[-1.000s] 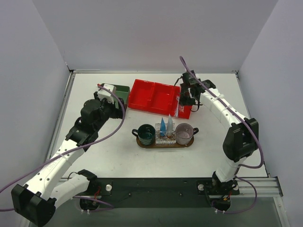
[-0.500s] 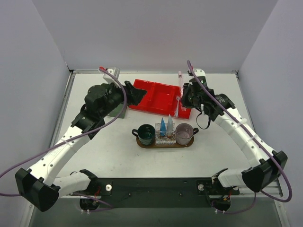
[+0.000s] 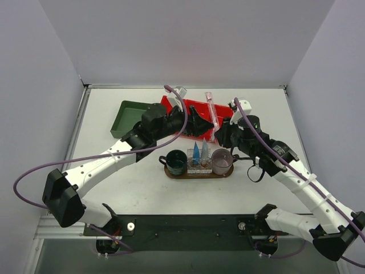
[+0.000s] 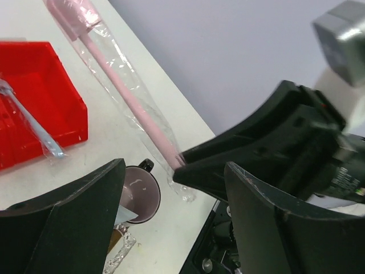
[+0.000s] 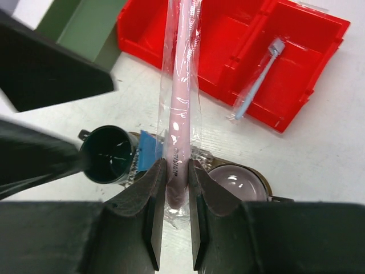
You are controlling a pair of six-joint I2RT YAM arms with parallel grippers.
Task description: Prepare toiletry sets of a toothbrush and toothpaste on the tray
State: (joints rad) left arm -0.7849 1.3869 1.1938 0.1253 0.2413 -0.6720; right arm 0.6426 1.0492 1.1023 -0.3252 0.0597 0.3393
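White table (image 3: 142, 188), right end effector (image 5: 177, 191) clamping pink toothbrush (image 5: 181, 85)

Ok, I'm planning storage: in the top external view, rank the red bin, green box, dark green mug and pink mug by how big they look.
1. red bin, though the left arm hides part of it.
2. green box.
3. dark green mug and pink mug: they look alike, so no ranking.

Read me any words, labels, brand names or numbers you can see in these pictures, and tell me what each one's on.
On the pink toothbrush, held in the right gripper: a short line of dark print along the handle, too blurred to read.
On the black housing of the right arm, left wrist view: small white print, too small to read.
No other text shows.
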